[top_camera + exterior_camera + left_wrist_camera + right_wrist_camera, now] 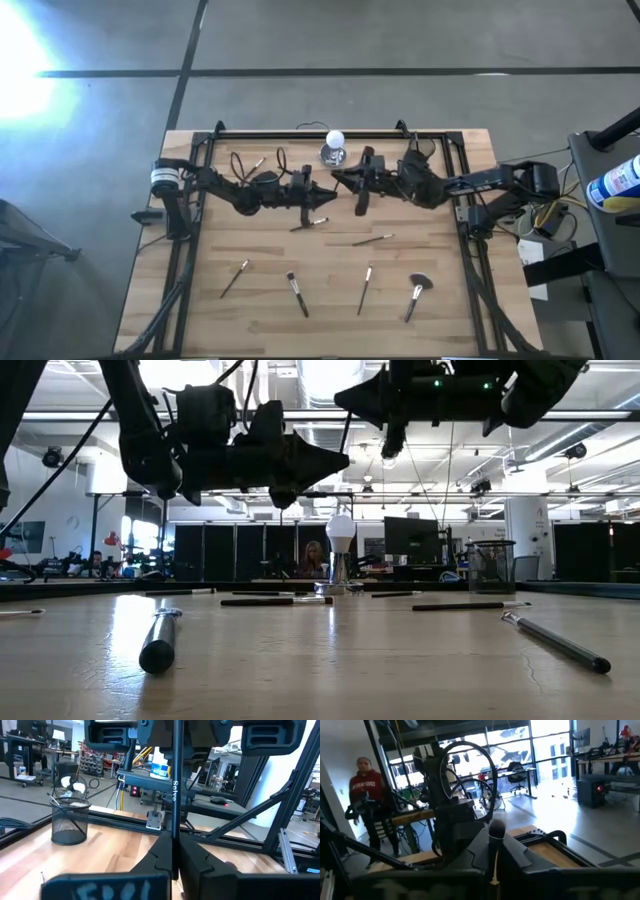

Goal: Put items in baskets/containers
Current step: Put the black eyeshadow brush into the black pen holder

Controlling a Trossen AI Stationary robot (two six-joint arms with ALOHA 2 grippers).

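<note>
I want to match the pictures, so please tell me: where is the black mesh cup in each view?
High view: I cannot make it out; the arms may hide it.
Low view: the black mesh cup stands far back, right of centre.
Left wrist view: in the left part, with brushes inside.
Right wrist view: not in it.
Shared landmark: the table's black frame rail.

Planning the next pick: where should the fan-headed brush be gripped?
Take the fan brush mid-handle from straight above, fingers across the thin shaft; it lies flat, clear of neighbours. Above the table's back half, left gripper clamps a black brush, right gripper the same brush near its fluffy head.
</note>
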